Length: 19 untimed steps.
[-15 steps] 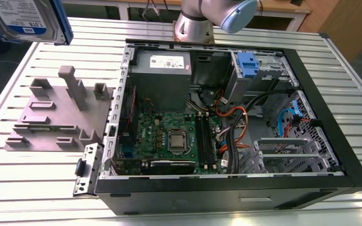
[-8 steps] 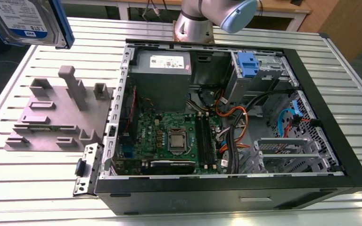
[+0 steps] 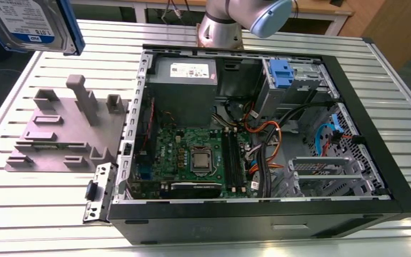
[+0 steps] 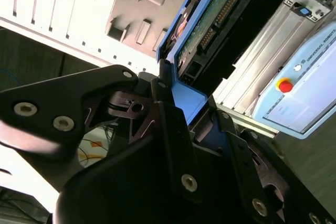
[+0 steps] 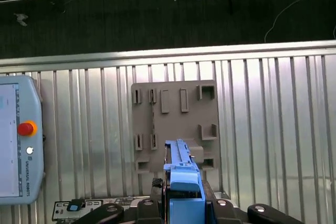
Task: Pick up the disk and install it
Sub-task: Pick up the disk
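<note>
In the exterior view the disk (image 3: 30, 24) hangs in the air at the exterior view's far left, label side towards that camera, well above the desk (image 3: 391, 64). In the second wrist view we see the gripper (image 4: 191, 114) closed narrow on the blue end handle of its carrier, a finger (image 4: 168, 124) pressed against each side. The disk is therefore already picked up and not yet installed.

The disk's long axis runs straight out from the gripper, continuing the line of the fingers, so the drive's far end is the part farthest from the wrist. In the first wrist view we see it edge-on, with the grey fixture (image 5: 176, 114) directly beyond its tip. From that we judge that the gripper points down at the fixture rather than at the computer.

Moving right in the exterior view, the fixture lies below the gripper, and the open case (image 3: 263, 222) sits beside the fixture, off to the gripper's side. Farther right again, inside the case at its far corner, a drive cage holds a bare blue bracket (image 3: 280, 72). That cage is well apart from the held disk, with part of the width of the case between them. We cannot tell which slot is free.
</note>
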Each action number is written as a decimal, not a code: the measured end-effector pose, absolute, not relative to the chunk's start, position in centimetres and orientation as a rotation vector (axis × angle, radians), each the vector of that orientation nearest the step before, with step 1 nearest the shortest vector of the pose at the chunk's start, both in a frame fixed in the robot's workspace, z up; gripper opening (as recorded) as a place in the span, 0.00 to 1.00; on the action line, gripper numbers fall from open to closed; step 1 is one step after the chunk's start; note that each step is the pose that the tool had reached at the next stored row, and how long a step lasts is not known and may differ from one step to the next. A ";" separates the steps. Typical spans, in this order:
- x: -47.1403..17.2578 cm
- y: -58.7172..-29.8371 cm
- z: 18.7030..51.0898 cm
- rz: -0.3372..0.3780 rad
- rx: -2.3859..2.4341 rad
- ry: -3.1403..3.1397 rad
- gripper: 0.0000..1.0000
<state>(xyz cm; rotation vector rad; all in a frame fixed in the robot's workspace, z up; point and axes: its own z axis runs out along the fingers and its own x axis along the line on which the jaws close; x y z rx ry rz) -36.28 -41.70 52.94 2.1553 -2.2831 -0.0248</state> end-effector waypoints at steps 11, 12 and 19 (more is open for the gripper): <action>-36.3 -41.7 52.9 -0.025 2.211 -2.228 0.36; -36.3 -41.7 52.9 -0.025 2.211 -2.228 0.36; -35.9 -41.7 52.9 -0.025 2.211 -2.228 0.36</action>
